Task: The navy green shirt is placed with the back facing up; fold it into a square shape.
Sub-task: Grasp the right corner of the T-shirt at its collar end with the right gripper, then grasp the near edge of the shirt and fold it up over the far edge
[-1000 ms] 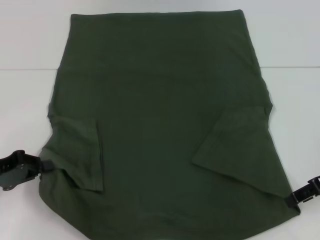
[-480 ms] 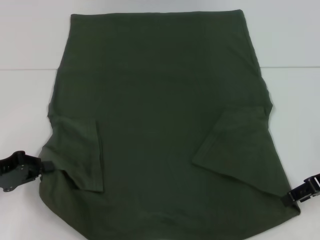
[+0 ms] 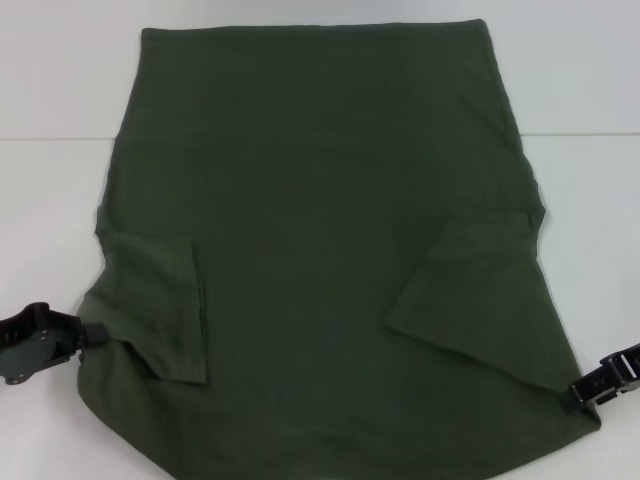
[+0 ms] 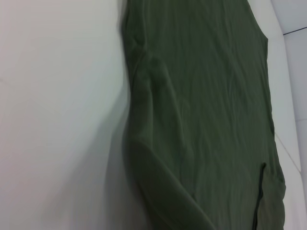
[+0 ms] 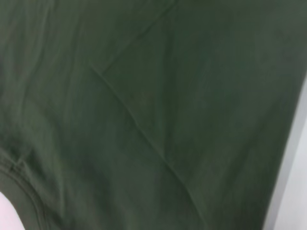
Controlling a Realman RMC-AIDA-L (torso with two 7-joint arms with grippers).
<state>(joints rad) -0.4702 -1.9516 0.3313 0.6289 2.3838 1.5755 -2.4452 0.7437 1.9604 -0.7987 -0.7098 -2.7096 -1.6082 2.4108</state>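
A plain white table (image 3: pixel 50 200) fills the head view. The shirt (image 3: pixel 320 230) lies flat across the middle, plain side up, both sleeves folded inward. The left gripper (image 3: pixel 88 335) pinches the shirt's edge at the lower left of the frame; the right gripper (image 3: pixel 580 392) is open at its corner at the lower right.

Shirt (image 3: pixel 320 250) collar cut off; both arms cropped.
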